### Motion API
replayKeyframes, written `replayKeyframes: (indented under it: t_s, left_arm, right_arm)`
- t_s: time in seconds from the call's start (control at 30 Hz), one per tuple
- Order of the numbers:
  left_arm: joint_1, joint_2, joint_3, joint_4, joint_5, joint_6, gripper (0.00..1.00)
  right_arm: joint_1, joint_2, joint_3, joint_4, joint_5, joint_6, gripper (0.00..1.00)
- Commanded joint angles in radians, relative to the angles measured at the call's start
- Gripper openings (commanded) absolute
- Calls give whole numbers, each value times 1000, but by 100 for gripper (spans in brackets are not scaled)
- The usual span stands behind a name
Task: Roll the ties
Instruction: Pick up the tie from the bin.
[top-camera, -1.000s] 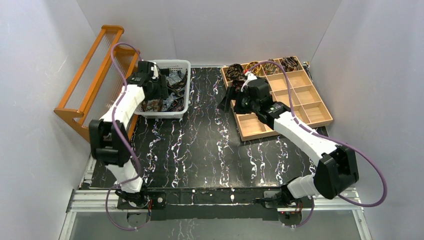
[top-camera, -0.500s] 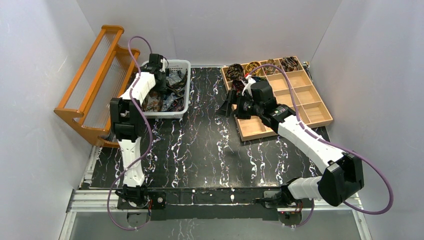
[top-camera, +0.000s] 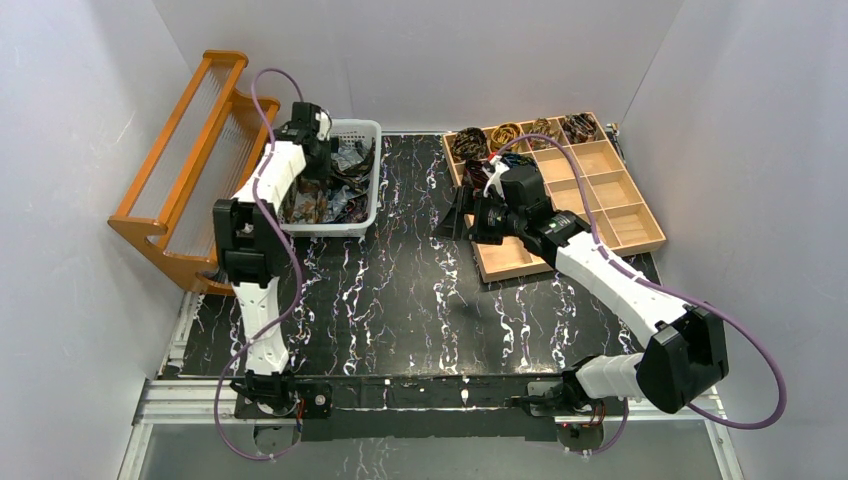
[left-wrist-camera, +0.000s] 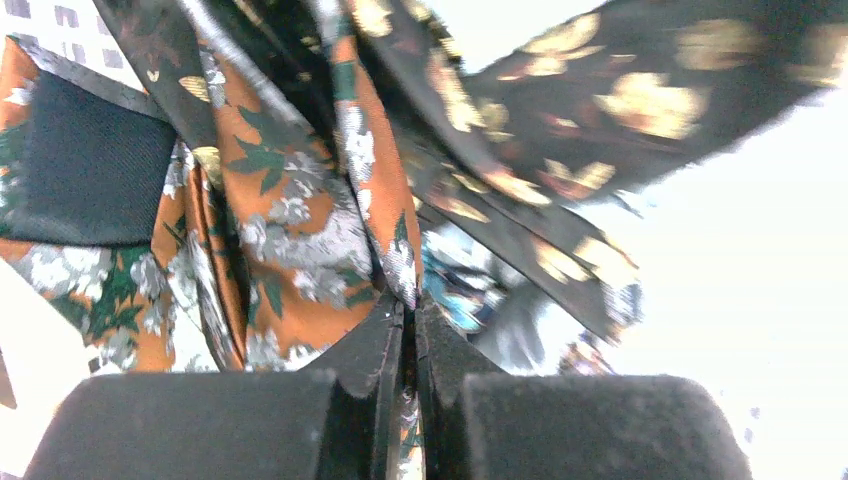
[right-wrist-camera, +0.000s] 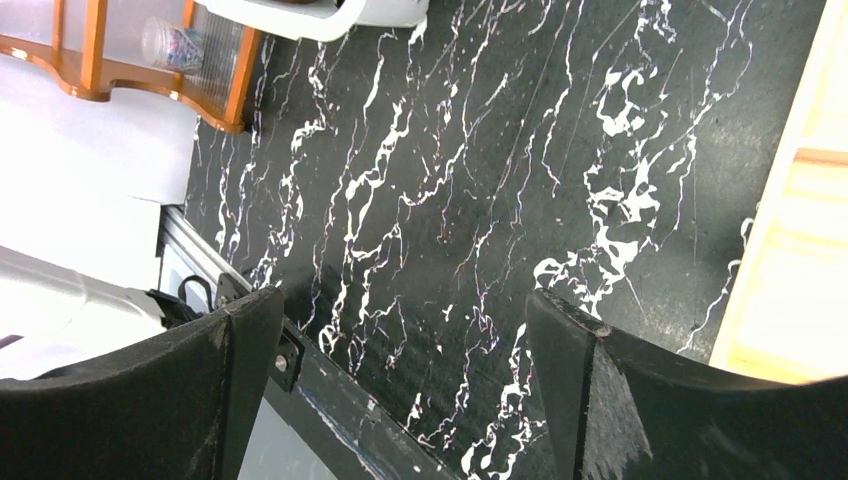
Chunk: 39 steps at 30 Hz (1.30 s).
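A heap of loose ties (top-camera: 345, 185) fills the white basket (top-camera: 366, 216) at the back left. My left gripper (top-camera: 318, 160) reaches down into it. In the left wrist view its jaws (left-wrist-camera: 408, 300) are shut on a fold of the orange-brown tie (left-wrist-camera: 300, 200) with grey flowers and green leaves; a strip of it shows between the fingers. A dark tie with gold flowers (left-wrist-camera: 600, 90) lies across behind it. Rolled ties (top-camera: 470, 145) sit in the tray's back compartments. My right gripper (top-camera: 462, 210) hangs open over the black table (right-wrist-camera: 460, 180), with nothing between its fingers (right-wrist-camera: 245, 340).
A wooden compartment tray (top-camera: 600, 190) stands at the back right, its left edge just under my right wrist. An orange wooden rack (top-camera: 180, 150) leans at the far left beside the basket. The table's near metal rail (right-wrist-camera: 330, 400) shows below my right gripper.
My left arm reached further into the basket and its jaws closed from open onto the orange-brown tie. My right arm drifted slightly and stayed open.
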Motion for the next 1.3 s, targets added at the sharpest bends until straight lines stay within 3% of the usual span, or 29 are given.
replayKeyframes:
  t_s: [0.0,0.07,0.17,0.4,0.43,0.47,0.5,0.53,0.57,0.63,0.7,0.97,1.07,1.27]
  left_arm:
    - [3,-255,-27,-16,253,-35,0]
    - [3,-309,-93,-15,292,-32,0]
    - [3,-359,-187,-10,245,-9,0]
    - [3,-348,-230,-25,332,22,0]
    - [3,-339,-231,-29,330,26,4]
    - [3,-325,-231,-36,332,31,17]
    - [3,-309,-227,-48,341,40,22]
    - [3,-294,-224,-57,357,50,20]
    - [3,-277,-222,-67,367,57,27]
    - [3,-252,-216,-88,368,59,51]
    - [3,-248,-220,-91,350,59,54]
    - [3,-304,-228,-80,138,116,88]
    - [3,-268,-210,-118,64,166,95]
    - [5,-157,-130,-166,-6,174,95]
  right_arm:
    - [-2,-18,-35,39,-21,20,99]
    - [-2,-10,-48,58,-41,35,99]
    - [-2,6,-54,72,-75,50,99]
    - [-1,9,-57,73,-84,52,99]
    - [-1,9,-56,73,-85,52,99]
    - [-1,8,-56,73,-88,53,99]
    - [-1,7,-59,72,-91,53,99]
    - [-1,7,-61,72,-93,53,99]
    - [-2,6,-62,73,-94,53,99]
    - [-1,5,-66,72,-93,53,99]
    - [-1,4,-67,72,-91,53,99]
    - [-2,12,-68,75,-103,57,99]
    - [-1,14,-68,73,-109,57,99]
    - [-1,42,-53,100,-128,67,99]
